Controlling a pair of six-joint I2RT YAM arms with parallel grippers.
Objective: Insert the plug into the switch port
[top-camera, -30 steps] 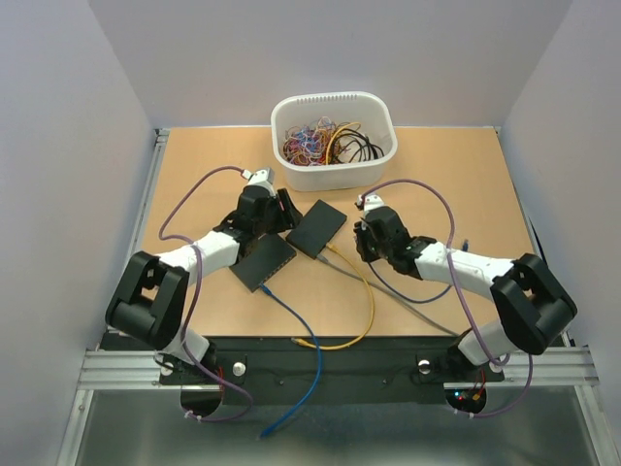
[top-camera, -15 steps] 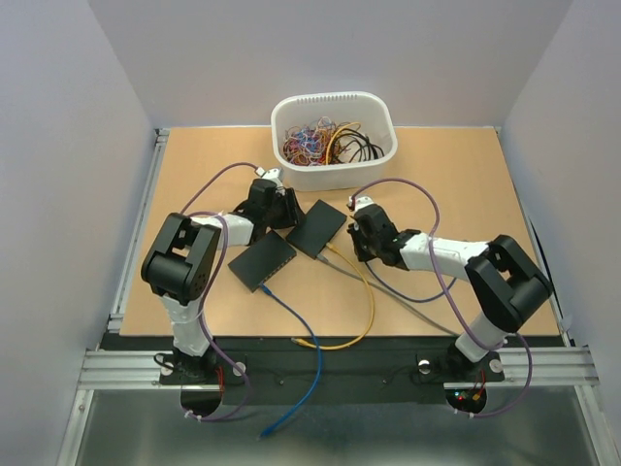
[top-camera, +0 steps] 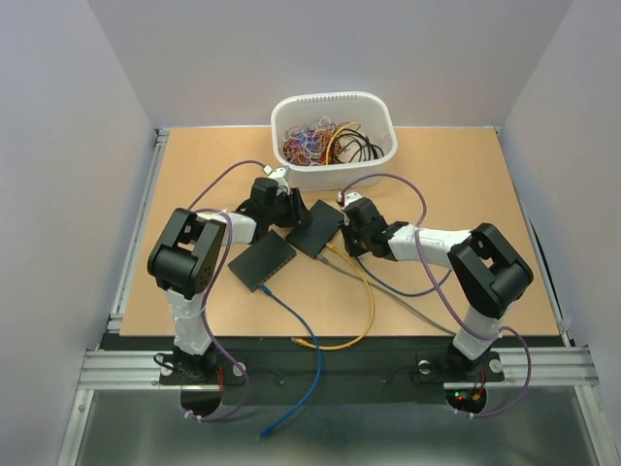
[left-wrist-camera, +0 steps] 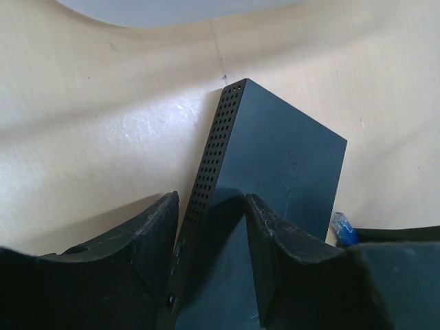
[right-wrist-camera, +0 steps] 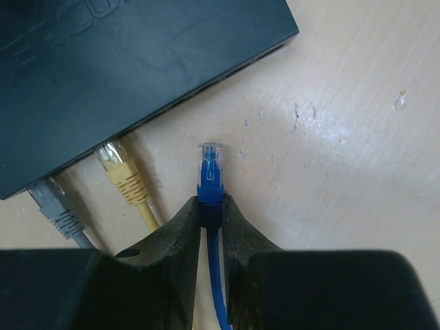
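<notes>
A black switch point(top-camera: 317, 228) lies mid-table, with a yellow plug point(right-wrist-camera: 117, 165) and a grey plug point(right-wrist-camera: 51, 199) in its ports. In the right wrist view the switch point(right-wrist-camera: 124, 75) fills the upper left. My right gripper point(right-wrist-camera: 212, 206) is shut on the boot of a blue plug point(right-wrist-camera: 211, 168), whose tip points at the switch's port side, a short gap away. In the top view the right gripper point(top-camera: 344, 231) sits at the switch's right edge. My left gripper point(left-wrist-camera: 212, 206) is open and straddles the switch's point(left-wrist-camera: 275, 165) vented edge; it is at the far left corner point(top-camera: 288, 209).
A second black switch point(top-camera: 262, 262) lies to the left with a blue cable point(top-camera: 296, 316) running off the near edge. A yellow cable point(top-camera: 364, 301) and a grey cable point(top-camera: 408, 306) trail toward the front. A white bin point(top-camera: 333, 141) of tangled cables stands at the back.
My right gripper has moved left with the blue plug, up to the switch's port side. My left gripper has come down at the far left corner of the first switch.
</notes>
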